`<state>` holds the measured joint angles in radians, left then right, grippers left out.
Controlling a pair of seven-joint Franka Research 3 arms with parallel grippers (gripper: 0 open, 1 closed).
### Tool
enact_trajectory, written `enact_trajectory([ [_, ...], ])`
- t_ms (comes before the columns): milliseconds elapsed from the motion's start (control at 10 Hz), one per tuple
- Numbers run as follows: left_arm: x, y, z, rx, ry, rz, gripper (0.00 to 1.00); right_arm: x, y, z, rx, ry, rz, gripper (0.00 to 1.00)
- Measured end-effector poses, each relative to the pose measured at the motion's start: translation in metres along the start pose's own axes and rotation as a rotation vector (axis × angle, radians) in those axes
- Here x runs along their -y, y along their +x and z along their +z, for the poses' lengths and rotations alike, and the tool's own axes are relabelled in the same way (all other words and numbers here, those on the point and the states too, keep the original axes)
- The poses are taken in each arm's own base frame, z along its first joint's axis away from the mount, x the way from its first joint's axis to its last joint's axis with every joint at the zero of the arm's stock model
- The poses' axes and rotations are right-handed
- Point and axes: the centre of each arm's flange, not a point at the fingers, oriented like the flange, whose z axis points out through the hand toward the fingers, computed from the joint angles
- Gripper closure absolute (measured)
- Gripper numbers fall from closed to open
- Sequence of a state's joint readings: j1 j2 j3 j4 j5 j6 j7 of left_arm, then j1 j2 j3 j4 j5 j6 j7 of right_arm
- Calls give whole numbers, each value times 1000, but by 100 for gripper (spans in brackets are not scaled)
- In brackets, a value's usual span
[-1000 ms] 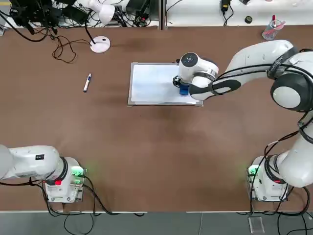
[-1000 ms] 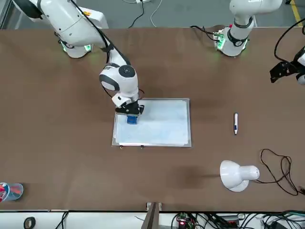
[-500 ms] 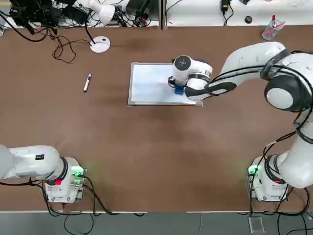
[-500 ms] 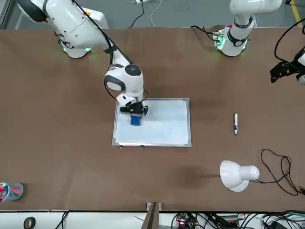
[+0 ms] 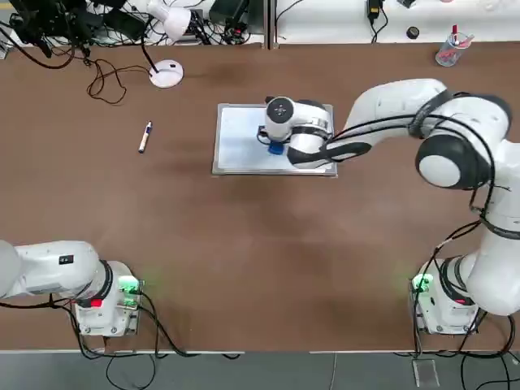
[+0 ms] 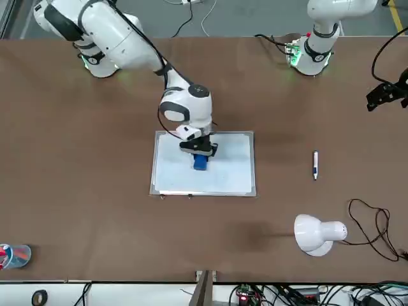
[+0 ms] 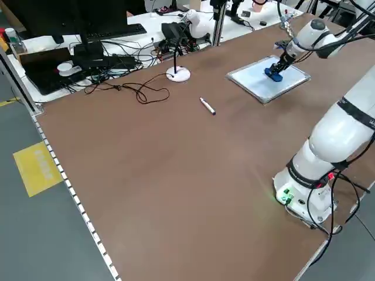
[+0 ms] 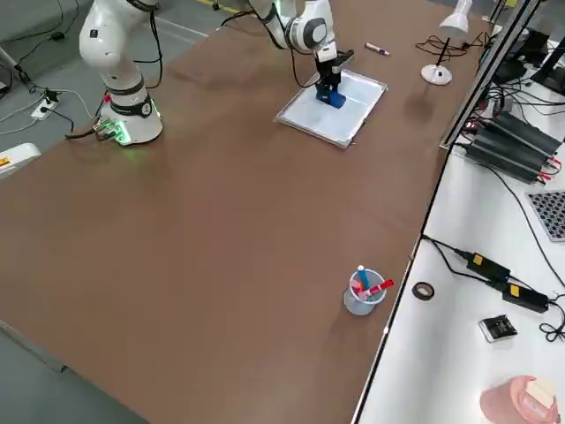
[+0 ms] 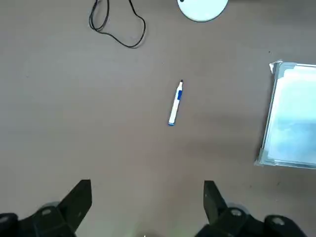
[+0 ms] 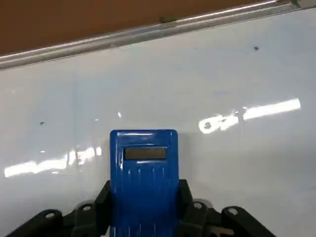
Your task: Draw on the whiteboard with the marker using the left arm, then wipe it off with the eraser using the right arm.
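The eraser (image 10: 143, 170) is a small blue block, likely light and stiff enough to push flat; you have it pinched by its two long sides in the right gripper (image 6: 199, 153), clamped shut on it, its face pressed near the middle of the whiteboard (image 5: 236, 138). Watch the board, which could skate on the table (image 5: 244, 244). Your left gripper (image 9: 145, 210) hangs wide open and empty, well short of the marker (image 5: 145, 136).

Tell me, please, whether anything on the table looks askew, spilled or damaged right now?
Nothing stands out. The whiteboard lies flat and square, the right gripper holds the eraser on it, and the marker lies capped on the table.
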<state>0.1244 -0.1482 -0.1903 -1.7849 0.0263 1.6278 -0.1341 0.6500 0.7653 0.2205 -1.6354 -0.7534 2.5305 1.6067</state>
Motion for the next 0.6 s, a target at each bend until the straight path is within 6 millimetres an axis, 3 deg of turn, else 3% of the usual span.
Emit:
enact_trajectory([
  [300,0,0,0,0,0,0,0,31,-14,-3,-9,37,37,45],
  [600,0,0,0,0,0,0,0,38,-14,-4,-12,43,56,45],
])
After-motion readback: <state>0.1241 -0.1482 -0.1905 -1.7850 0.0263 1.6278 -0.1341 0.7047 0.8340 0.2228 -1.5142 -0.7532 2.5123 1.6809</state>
